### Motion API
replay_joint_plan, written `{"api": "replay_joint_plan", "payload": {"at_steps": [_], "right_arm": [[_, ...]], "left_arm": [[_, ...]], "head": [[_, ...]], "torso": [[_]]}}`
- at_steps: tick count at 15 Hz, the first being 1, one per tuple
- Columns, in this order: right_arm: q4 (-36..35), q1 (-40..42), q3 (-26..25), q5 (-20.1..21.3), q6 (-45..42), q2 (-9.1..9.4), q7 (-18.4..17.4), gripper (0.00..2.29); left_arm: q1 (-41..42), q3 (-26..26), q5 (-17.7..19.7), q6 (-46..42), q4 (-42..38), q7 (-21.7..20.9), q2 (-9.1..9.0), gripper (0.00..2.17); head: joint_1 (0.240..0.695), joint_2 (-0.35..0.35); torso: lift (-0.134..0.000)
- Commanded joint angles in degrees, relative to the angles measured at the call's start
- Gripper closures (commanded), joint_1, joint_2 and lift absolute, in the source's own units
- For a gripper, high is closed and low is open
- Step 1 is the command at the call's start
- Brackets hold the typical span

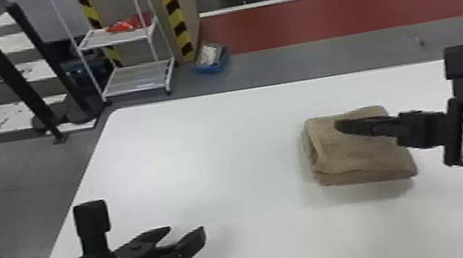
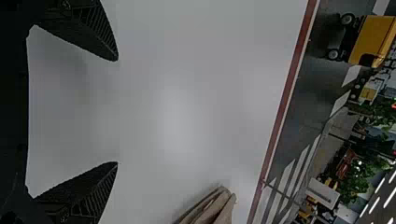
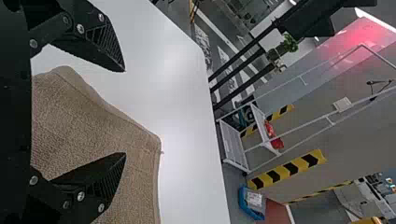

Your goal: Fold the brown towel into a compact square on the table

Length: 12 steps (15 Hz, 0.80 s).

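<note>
The brown towel [image 1: 359, 151] lies folded into a thick, layered, roughly square bundle on the white table [image 1: 221, 154], right of centre. Over its upper right part is my right gripper [image 1: 340, 126]; in the right wrist view the same gripper [image 3: 125, 112] has its fingers wide apart, with the towel [image 3: 93, 135] beneath and between them. My left gripper [image 1: 188, 228] stands open over the table at the lower left, well away from the towel. From its wrist, the left gripper [image 2: 117, 112] has bare tabletop between its fingers, and a corner of the towel [image 2: 212, 207] appears farther off.
The table's left edge [image 1: 87, 159] slants down behind the left arm. Beyond the far edge stand a white shelf cart [image 1: 139, 76] and a blue bin [image 1: 212, 67] on the floor.
</note>
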Motion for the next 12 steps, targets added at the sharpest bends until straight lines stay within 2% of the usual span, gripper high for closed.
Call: {"api": "replay_joint_plan", "payload": {"at_steps": [1,2,3,4,6,9,12], "right_arm": [[3.5,-1.8,2.0,4.5,-2.0,-0.01,-0.2,0.91],[4.9,-2.7,4.4,7.0,-2.9,0.07,-0.2,1.50],[5.5,-3.0,6.1,9.1,-3.0,0.51,-0.3,1.75],[5.5,-3.1,7.4,10.5,-3.4,1.31,-0.3,1.75],[5.5,-3.2,11.1,13.2,-3.0,1.39,-0.3,1.75],[3.9,-2.2,13.7,14.1,1.9,1.31,1.2,1.75],[-1.6,0.6,14.1,14.8,7.9,-0.01,2.7,1.75]], "left_arm": [[0.2,0.1,0.0,-0.1,-0.1,-0.2,-0.04,0.09],[0.3,0.1,0.0,-0.1,-0.2,-0.2,-0.04,0.09],[0.5,0.1,0.0,-0.1,-0.3,-0.2,-0.04,0.09],[0.7,0.2,0.0,-0.1,-0.4,-0.2,0.04,0.09],[0.9,0.4,0.0,-0.2,-0.5,-0.3,-0.04,0.09],[0.9,0.6,0.0,-0.4,-0.4,-0.4,0.04,0.09],[0.9,0.7,0.0,-0.6,-0.4,-0.7,0.04,0.09]], "head": [[0.695,0.147],[0.695,0.141],[0.695,0.141],[0.695,0.145],[0.695,0.170],[0.695,0.201],[0.695,0.227]], "torso": [[-0.123],[-0.123],[-0.123],[-0.123],[-0.123],[-0.123],[-0.123]]}}
